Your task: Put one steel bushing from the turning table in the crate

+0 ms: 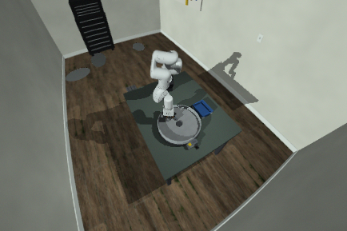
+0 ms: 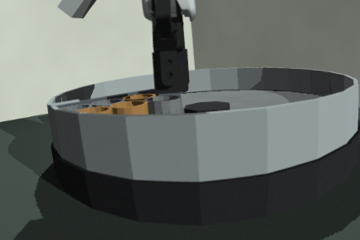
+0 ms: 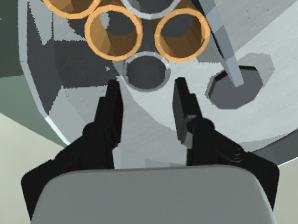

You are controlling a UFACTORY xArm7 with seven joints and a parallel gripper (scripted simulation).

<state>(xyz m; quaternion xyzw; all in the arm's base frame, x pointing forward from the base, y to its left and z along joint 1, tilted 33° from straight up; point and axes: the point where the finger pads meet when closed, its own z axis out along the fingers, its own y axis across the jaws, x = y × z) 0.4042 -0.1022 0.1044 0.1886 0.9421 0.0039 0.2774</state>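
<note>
A steel bushing lies just beyond the half-open, empty tool.

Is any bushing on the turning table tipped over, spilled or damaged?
Nothing stands out. The orange bushings and the grey ones stand upright, packed together inside the turning table. The open gripper holds nothing.

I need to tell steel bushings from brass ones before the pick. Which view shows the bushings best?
The wrist view: the bushings are seen from above, grey rings distinct from orange ones, just ahead of the open gripper. The exterior view shows only their tops over the turning table's rim. In the top view they are too small to tell.
</note>
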